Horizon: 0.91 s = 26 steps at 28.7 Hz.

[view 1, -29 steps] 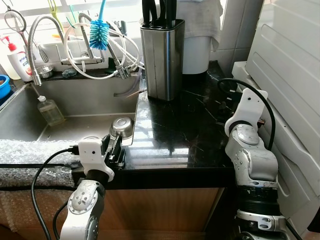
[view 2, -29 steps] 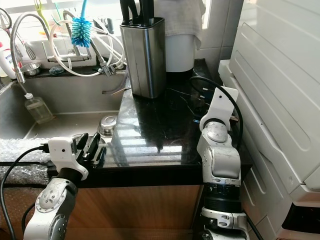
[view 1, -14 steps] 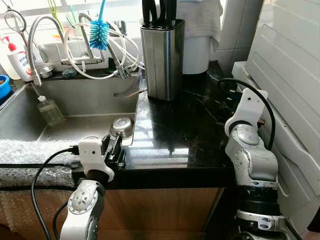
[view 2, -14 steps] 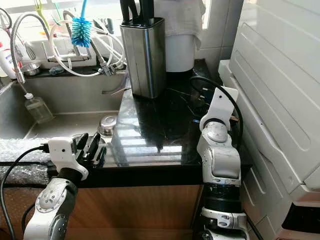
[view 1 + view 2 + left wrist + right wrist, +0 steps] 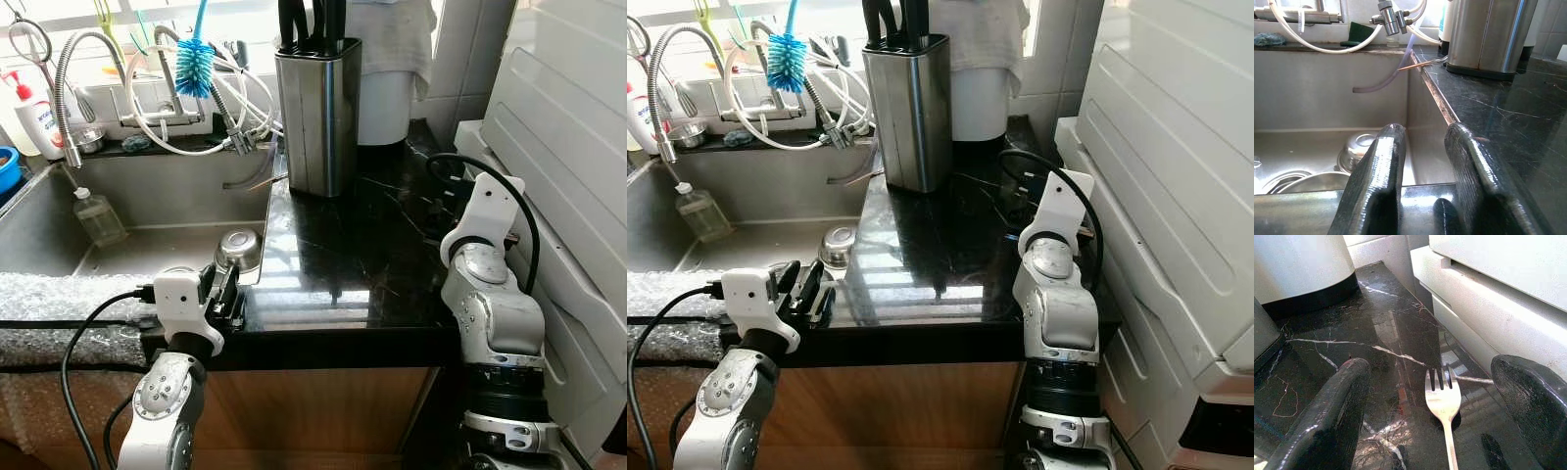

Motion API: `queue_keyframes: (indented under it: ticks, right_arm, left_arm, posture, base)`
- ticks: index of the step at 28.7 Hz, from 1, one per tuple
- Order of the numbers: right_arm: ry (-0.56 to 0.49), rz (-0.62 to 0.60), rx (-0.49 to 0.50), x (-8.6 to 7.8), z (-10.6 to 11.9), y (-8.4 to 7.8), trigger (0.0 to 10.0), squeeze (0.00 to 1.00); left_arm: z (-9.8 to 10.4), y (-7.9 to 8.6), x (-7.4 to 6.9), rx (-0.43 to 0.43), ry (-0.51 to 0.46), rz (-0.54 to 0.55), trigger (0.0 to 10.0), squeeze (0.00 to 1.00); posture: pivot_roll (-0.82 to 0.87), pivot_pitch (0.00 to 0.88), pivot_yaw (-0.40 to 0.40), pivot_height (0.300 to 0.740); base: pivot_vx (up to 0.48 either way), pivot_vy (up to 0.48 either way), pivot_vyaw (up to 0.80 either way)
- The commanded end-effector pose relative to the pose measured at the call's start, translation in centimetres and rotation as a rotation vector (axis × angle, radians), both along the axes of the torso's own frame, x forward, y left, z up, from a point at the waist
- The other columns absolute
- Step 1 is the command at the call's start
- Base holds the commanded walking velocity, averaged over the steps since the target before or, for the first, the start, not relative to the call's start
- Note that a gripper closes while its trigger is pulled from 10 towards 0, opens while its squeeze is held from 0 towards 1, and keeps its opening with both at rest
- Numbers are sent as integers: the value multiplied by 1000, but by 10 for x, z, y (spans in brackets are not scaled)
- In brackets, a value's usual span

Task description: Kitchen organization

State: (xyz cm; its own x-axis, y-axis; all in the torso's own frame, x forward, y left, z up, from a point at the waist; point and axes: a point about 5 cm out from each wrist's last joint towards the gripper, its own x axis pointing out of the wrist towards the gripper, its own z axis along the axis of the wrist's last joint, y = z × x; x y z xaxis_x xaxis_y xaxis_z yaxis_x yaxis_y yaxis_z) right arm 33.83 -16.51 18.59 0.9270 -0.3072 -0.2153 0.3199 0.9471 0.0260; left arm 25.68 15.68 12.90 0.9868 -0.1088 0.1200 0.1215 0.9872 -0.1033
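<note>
Left gripper (image 5: 1422, 181): at the front edge of the sink (image 5: 147, 211), just beside the counter corner; black fingers narrowly parted, holding nothing.
Right gripper (image 5: 1432, 406): low over the black marble counter (image 5: 343, 255) at its right side, near the white appliance (image 5: 568, 147); fingers spread wide, nothing between the pads.
Fork (image 5: 1444, 404): silver, lying flat on the counter between the right gripper's fingers, tines pointing away from the wrist; touching neither finger.
Writing: the white bottle (image 5: 31, 116) with the red pump at the sink's back left carries a printed label; text too small to read. No other marking is legible.
Head views: steel knife block (image 5: 318, 113) upright at the counter's back, blue bottle brush (image 5: 193, 64) over the tap hoses, clear soap bottle (image 5: 96, 215) and steel bowl (image 5: 238, 250) in the sink.
Left wrist view: shows the sink's inner wall and the bowl from low level.
Right wrist view: gives the close look at the fork.
</note>
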Motion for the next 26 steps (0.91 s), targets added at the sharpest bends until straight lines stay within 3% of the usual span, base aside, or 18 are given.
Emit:
queue_keyframes:
  ticks: [1, 26]
  right_arm:
    - [0, 7, 11, 0, 2, 3, 10000, 1000]
    - [0, 7, 11, 0, 2, 3, 10000, 1000]
  left_arm:
    - [-7, 1, -1, -2, 45, -2, 10000, 0]
    - [-7, 1, -1, -2, 45, -2, 10000, 0]
  posture:
    - [-55, 0, 78, 740]
    - [-55, 0, 78, 740]
  base:
    - [0, 0, 0]
    - [0, 0, 0]
